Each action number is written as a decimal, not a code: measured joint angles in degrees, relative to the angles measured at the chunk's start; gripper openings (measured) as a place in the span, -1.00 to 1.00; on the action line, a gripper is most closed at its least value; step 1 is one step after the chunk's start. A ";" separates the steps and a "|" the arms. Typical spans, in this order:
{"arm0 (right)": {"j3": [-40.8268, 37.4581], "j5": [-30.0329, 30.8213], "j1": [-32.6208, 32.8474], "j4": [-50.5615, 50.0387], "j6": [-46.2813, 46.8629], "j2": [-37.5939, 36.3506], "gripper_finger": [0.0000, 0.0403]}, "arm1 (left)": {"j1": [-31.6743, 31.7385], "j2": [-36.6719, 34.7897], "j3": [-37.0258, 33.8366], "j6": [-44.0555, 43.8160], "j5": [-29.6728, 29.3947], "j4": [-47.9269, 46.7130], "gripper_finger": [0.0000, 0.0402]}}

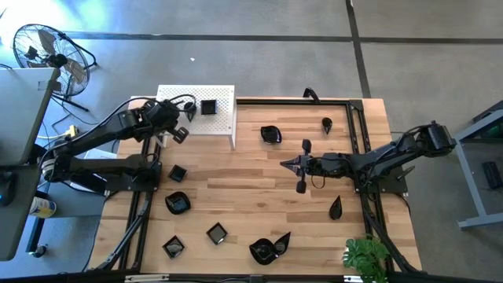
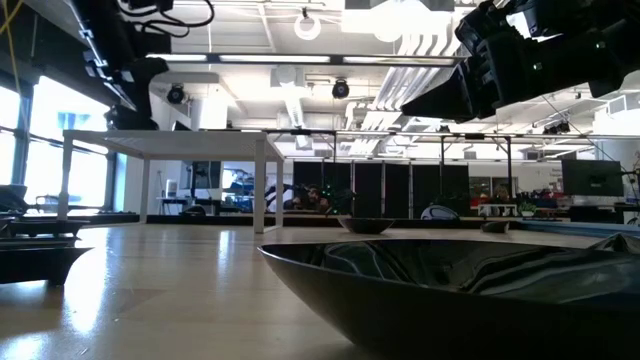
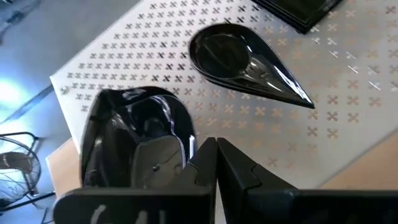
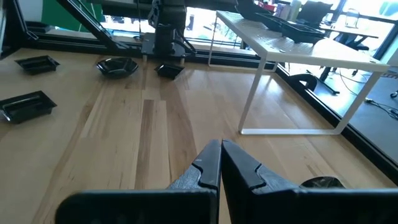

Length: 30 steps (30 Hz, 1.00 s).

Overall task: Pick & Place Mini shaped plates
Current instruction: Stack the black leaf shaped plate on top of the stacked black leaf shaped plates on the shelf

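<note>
On the white perforated stand (image 1: 224, 118) at the table's far left lie a square mini plate (image 1: 208, 108) and a teardrop plate (image 3: 245, 59). My left gripper (image 3: 214, 155) hovers shut over the stand's left part (image 1: 187, 118). A rounded plate hangs from its fingers, with its rim between them. Several more black plates rest on the wooden table (image 1: 251, 196), for instance one at the front (image 1: 267, 250). My right gripper (image 1: 284, 163) hangs shut above the table's middle (image 4: 219, 158), holding nothing.
Black frame rails (image 1: 357, 126) run along the table's edges. A green plant (image 1: 365, 255) stands at the near right corner. In the low view a large plate (image 2: 450, 290) fills the foreground. Bare wood lies between the stand and my right gripper.
</note>
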 joint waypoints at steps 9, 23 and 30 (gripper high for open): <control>0.00 -0.22 0.02 0.00 0.00 0.00 -1.00 | 0.00 -0.47 0.00 -2.52 -3.18 -4.72 -1.00; 0.00 -0.22 0.02 -0.02 0.00 0.00 -1.00 | -0.11 -1.01 3.01 -4.06 -5.65 -10.95 -1.00; 0.00 -0.20 0.01 -0.02 0.00 0.00 -0.99 | -0.09 -0.95 1.61 -8.40 -7.85 -18.33 -1.00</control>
